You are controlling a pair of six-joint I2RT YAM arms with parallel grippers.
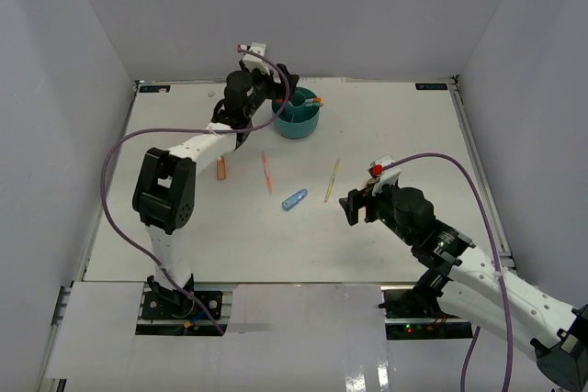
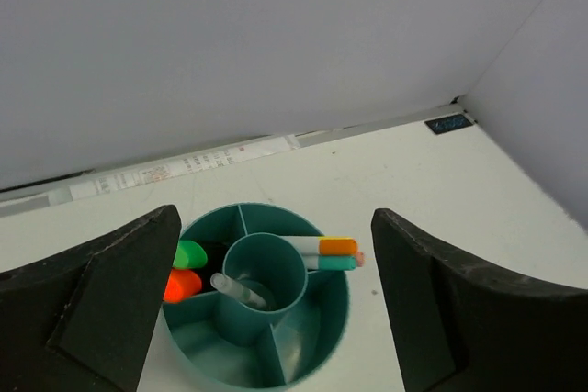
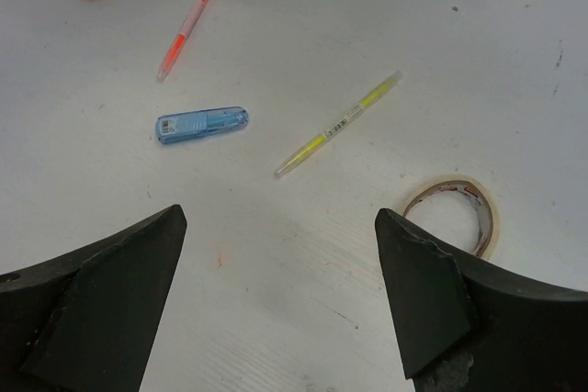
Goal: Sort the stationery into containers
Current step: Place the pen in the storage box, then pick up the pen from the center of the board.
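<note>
White table (image 1: pixel 386 135) from above: I see the left gripper (image 1: pixel 278 89) over the teal organizer (image 1: pixel 299 115) and the right gripper (image 1: pixel 354 206) mid-table. Left wrist — jaws wide apart, empty, with two highlighters (image 2: pixel 190 253) in a compartment below. Right wrist — jaws spread, empty; blue clip (image 3: pixel 201 124), yellow pen (image 3: pixel 340 123) and tape ring (image 3: pixel 487 222) lie loose on the table.

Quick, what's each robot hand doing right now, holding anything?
Left gripper: fingers open, empty, above the round teal plastic organizer.
Right gripper: fingers open, empty.
</note>
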